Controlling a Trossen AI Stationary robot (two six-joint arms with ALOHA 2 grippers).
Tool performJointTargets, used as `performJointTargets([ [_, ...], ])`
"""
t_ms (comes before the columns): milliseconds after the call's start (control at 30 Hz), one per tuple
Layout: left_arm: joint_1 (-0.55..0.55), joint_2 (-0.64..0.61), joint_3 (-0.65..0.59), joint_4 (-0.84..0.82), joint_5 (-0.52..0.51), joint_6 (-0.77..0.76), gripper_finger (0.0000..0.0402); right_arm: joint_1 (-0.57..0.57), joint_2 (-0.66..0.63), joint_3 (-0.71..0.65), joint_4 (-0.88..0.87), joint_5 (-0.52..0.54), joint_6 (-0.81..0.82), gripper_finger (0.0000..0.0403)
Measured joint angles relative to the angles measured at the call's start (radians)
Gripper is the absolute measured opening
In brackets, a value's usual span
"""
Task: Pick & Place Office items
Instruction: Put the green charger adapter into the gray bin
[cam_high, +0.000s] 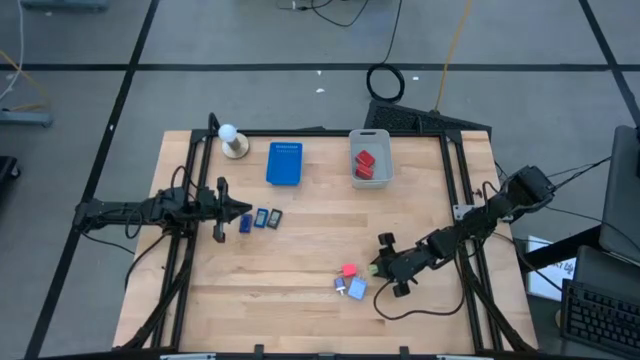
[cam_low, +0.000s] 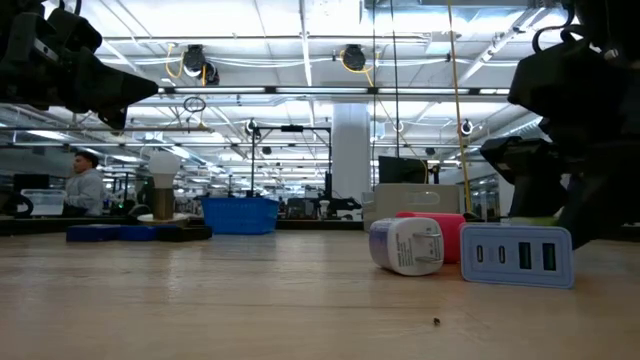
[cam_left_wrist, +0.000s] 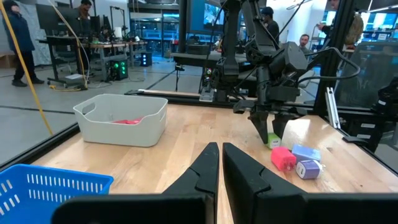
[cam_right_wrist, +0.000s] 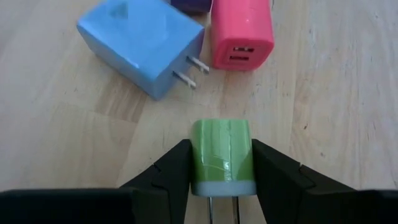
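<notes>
My right gripper (cam_right_wrist: 221, 171) is shut on a small green charger (cam_right_wrist: 221, 149) at the table's near right, seen in the high view as the green charger (cam_high: 373, 268). Just beyond it lie a pink charger (cam_right_wrist: 241, 34), a light-blue charger (cam_right_wrist: 140, 43) with its prongs toward the pink one, and a purple one (cam_low: 407, 245). Three small dark-blue and grey rectangles (cam_high: 260, 219) lie flat at centre left. My left gripper (cam_left_wrist: 220, 165) is shut and hangs level beside them, touching nothing. My right gripper pinches the green charger by its two opposite sides (cam_right_wrist: 198, 155), near its white prong end, between the two fingers. The fingers slant down from the table's right side. The prongs point back toward the wrist. Whether the charger rests on the table, I cannot tell.
A grey bin (cam_high: 384, 160) holding red pieces (cam_high: 365, 163) stands at the far centre right. A blue basket (cam_high: 284, 163) and a white ball on a round base (cam_high: 232, 140) stand at the far left. Bare wood lies in the table's middle.
</notes>
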Motion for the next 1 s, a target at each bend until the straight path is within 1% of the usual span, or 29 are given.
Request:
performJointTargets([
  [233, 0.0, 0.0, 0.0, 0.0, 0.0, 0.0, 0.0021, 0.0, -0.046, 0.0, 0.003, -0.001, 0.0, 0.014],
  [1000, 0.0, 0.0, 0.0, 0.0, 0.0, 0.0, 0.0021, 0.0, -0.271, 0.0, -0.001, -0.001, -0.003, 0.0141],
])
